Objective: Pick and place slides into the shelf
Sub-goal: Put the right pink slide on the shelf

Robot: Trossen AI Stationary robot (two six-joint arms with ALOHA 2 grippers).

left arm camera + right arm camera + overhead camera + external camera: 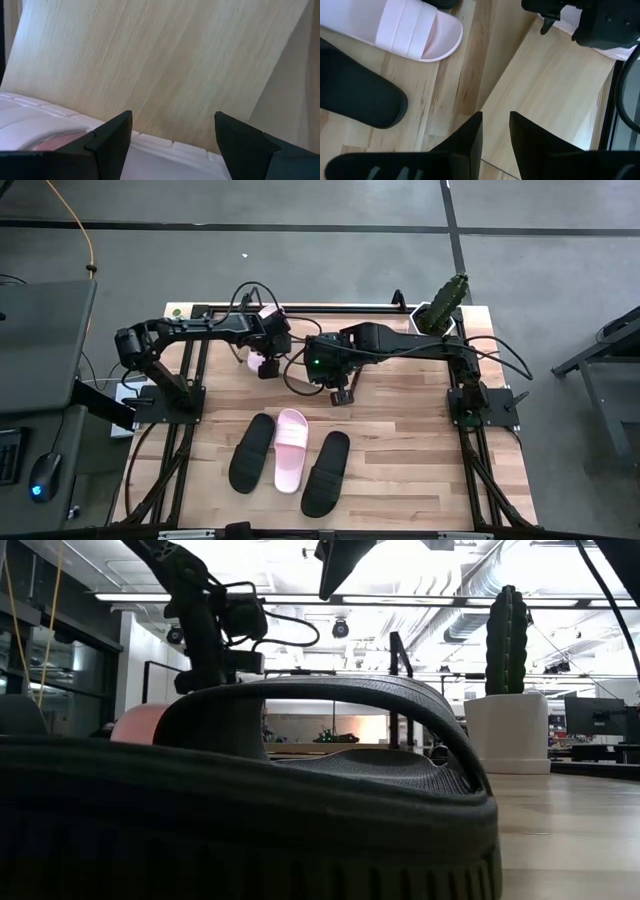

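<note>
Left gripper [266, 352]: sits in the upper middle of the high view, over the far part of the table. In the left wrist view its two dark fingers [112, 142] stand wide apart with nothing clamped between them. Directly under them lies a pale pink slide [45, 132], its ribbed edge running along the bottom of that frame, resting on the slanted light board of the shelf [160, 65]. Whether the fingers touch the slide cannot be told.

Right gripper [343, 392]: just right of the left one in the high view, near frame centre, arm reaching in from the right side. Right wrist view shows its fingers [465, 145] close together with a narrow gap, empty, pointing down at the shelf board's edge where it meets the tabletop [450, 90].

Remaining slides, lower middle of the high view, on the tabletop side by side: black slide [252, 452] on the left, second pink slide [291, 449] in the middle touching it, another black slide [326, 473] on the right, set slightly lower. All well apart from both grippers.

Low view: a black slide fills the foreground, blocking most of the table.

Upper right of the high view: cactus [447, 302] in a white pot at the table's far edge.
</note>
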